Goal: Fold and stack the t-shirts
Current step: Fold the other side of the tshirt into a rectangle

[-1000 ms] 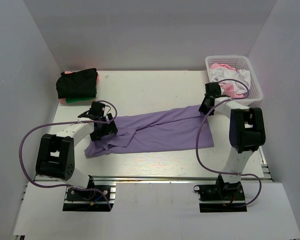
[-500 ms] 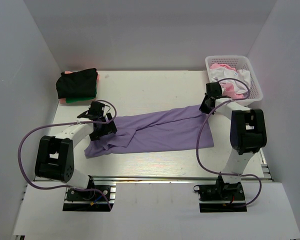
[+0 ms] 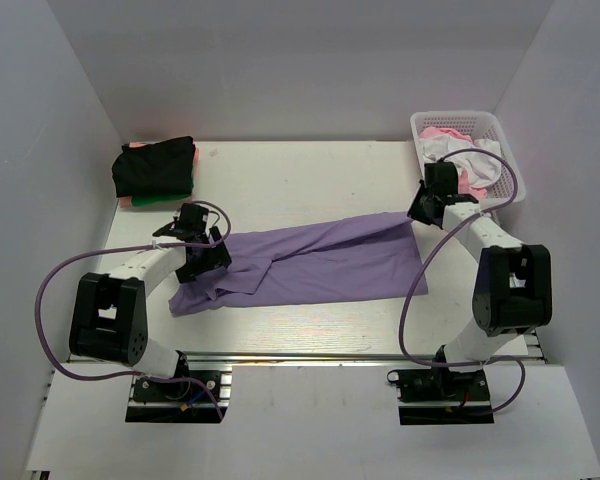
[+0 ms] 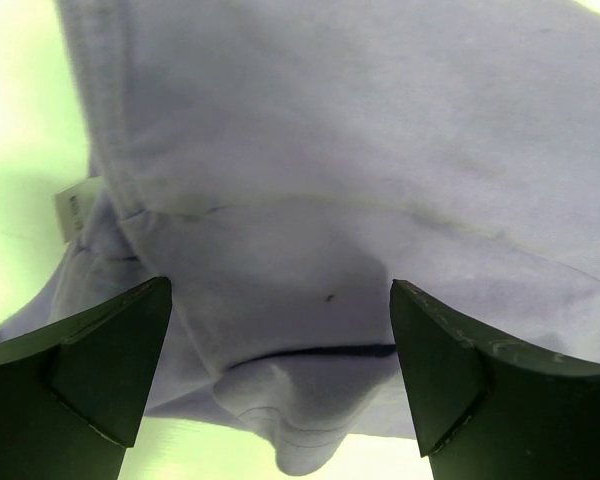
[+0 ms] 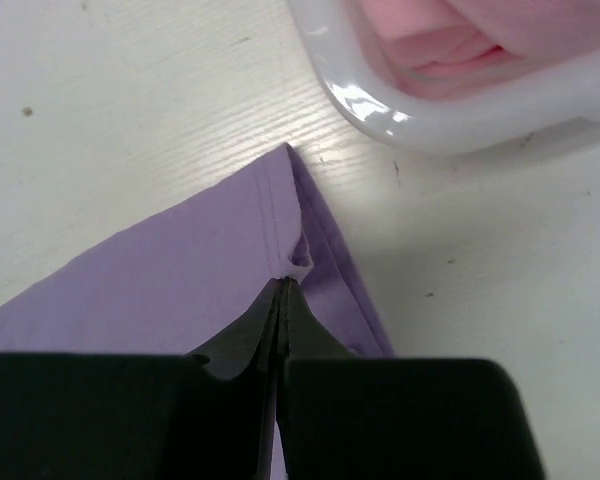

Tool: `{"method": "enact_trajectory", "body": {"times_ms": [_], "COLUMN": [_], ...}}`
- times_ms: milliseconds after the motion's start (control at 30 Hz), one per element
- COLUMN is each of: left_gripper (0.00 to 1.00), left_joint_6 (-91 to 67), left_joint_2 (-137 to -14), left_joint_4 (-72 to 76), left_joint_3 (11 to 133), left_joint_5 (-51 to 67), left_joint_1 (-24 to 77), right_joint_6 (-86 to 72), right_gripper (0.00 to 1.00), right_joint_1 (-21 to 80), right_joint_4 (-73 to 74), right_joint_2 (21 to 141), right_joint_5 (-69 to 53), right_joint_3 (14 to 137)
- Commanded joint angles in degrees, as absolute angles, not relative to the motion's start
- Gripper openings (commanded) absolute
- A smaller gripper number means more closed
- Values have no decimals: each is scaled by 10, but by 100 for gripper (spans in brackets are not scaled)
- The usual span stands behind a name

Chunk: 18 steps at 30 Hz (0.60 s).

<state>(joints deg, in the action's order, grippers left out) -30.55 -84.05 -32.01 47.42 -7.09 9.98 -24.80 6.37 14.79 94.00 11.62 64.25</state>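
Lavender t-shirt lies flat at centre: light, limp, likely to sag, so hems and corners are the handholds. Right gripper, at two o'clock, pinches its hem corner tight; left gripper gapes wide over the collar end at nine o'clock.

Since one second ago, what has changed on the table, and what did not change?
The right gripper closed on the far right corner of the purple t-shirt and drew it a little to the right, toward the white basket. The right arm swung outward with it. The left gripper stayed open over the shirt's left end, and the folded pile at the far left did not move.
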Motion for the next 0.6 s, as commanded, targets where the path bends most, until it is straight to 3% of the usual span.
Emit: {"method": "enact_trajectory", "body": {"times_ms": [0,500,567], "left_gripper": [100,100,100], "left_joint_6": [-320,-330,-337], "left_joint_2": [-826,-838,-832], "left_joint_4": [-342,-363,-370], "left_joint_3": [478,495,502], "left_joint_5": [-98,-127,-140], "left_joint_1": [97,97,97], "right_joint_6": [-235,-240,-244], "right_gripper": [0,2,10], "right_joint_1": [51,36,34], "right_joint_4": [170,173,175], "right_joint_2": [910,946,952], "right_joint_5": [147,94,101], "right_joint_3": [630,577,569]}}
